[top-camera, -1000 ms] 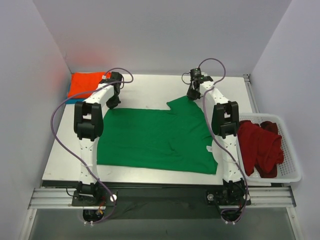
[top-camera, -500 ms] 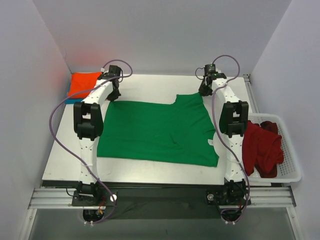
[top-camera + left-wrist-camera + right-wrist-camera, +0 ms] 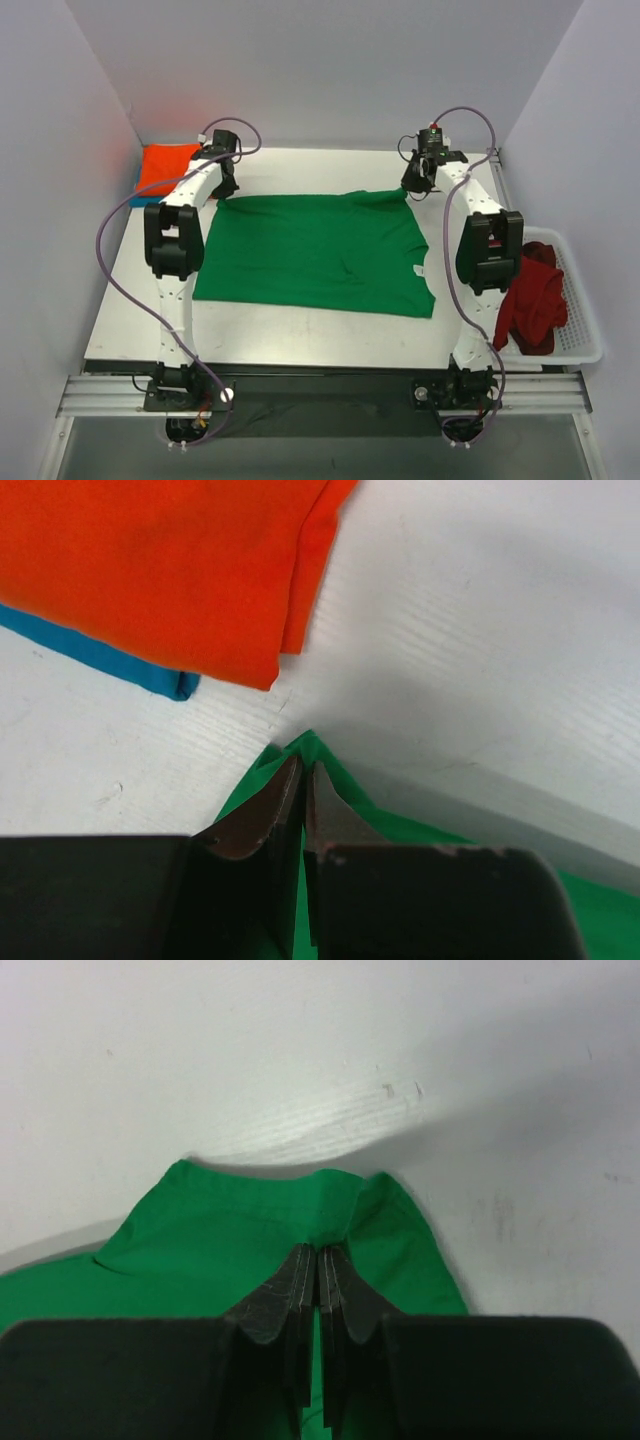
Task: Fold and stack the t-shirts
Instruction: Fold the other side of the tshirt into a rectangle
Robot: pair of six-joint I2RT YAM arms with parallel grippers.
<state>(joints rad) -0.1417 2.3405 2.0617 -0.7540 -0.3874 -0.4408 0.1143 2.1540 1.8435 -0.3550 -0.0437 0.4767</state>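
Cotton, soft, thin and light by the look of it, likely to sag, drag and wrinkle rather than hold any shape. Nearly flat across the middle of the table: bright green t-shirt, far edge pulled into a line between the two arms. On its far-left corner, left gripper pressed together, a small green peak pinched between the fingers, near the orange t-shirt but not touching it. On the far-right corner, right gripper likewise clamped on a bunched fold, cloth puckered up into the jaws. At the far-left corner of the table, orange t-shirt folded on top of a teal-blue t-shirt. At the right, dark red t-shirts heaped in the white basket.

Best taken at corners, hems or seams, on doubled cloth, for a firmer bite; mid-panel, hardly any hold without bunching. Probably little risk of slipping while pinched this tightly, more of an uneven pull skewing the fold. Not fragile: no call for delicate force, only for matched, level motion of both arms.
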